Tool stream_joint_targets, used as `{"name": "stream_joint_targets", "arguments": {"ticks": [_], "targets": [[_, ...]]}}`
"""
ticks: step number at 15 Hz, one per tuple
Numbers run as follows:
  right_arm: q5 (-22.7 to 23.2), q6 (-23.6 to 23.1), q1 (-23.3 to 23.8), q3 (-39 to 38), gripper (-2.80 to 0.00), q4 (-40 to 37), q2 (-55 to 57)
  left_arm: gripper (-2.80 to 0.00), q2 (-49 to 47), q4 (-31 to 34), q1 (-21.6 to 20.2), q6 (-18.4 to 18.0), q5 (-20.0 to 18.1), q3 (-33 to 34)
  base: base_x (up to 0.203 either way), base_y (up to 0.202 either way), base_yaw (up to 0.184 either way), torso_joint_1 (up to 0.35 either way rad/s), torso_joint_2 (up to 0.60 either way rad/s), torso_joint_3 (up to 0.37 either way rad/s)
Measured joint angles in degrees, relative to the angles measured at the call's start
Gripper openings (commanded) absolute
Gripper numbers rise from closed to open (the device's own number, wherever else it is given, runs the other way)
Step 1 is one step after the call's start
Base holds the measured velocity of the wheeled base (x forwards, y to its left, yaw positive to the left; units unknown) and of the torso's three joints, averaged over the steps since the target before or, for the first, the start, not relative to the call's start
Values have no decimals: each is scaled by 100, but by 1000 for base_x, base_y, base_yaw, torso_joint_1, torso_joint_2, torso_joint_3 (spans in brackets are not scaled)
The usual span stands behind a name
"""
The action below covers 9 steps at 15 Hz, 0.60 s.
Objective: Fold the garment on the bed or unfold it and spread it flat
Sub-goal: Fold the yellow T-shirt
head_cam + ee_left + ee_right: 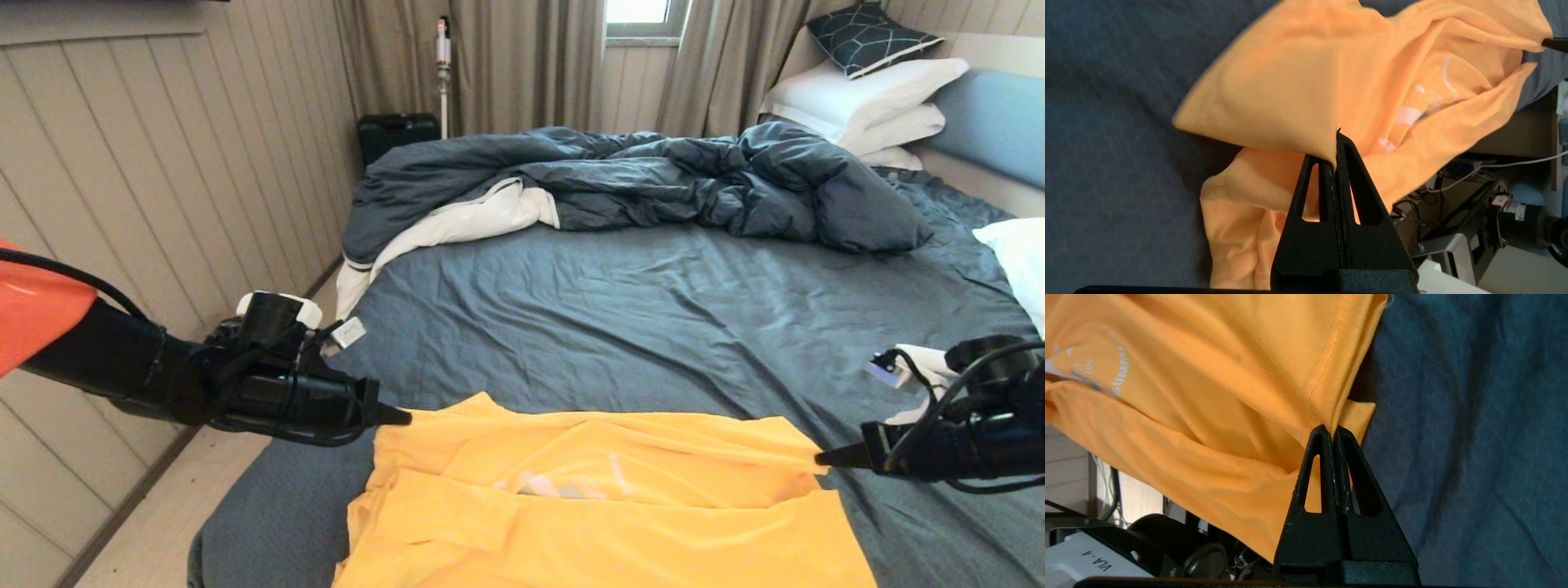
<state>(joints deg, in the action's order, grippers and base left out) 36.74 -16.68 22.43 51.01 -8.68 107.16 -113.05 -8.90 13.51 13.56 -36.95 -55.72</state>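
One yellow garment (604,498) hung stretched over the near edge of the bed (653,302), its two opposite edges pinched by the left gripper (404,416) and right gripper (820,459), while the wrist views showed both jaws clamped tight

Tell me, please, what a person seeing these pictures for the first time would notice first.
The bright yellow garment catches the eye first: it is stretched across the near end of the bed, pinched at one side by the left gripper and at the other by the right gripper. Behind it, a rumpled dark-blue duvet lies heaped across the far part of the bed.
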Motion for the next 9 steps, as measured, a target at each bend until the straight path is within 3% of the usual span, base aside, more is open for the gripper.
{"name": "stream_joint_targets", "arguments": {"ticks": [9], "targets": [[252,-199,415,-303,-280,-7,-349,-280,644,-143,-41,22,-4,481,0,0,0,0,0,0]]}}
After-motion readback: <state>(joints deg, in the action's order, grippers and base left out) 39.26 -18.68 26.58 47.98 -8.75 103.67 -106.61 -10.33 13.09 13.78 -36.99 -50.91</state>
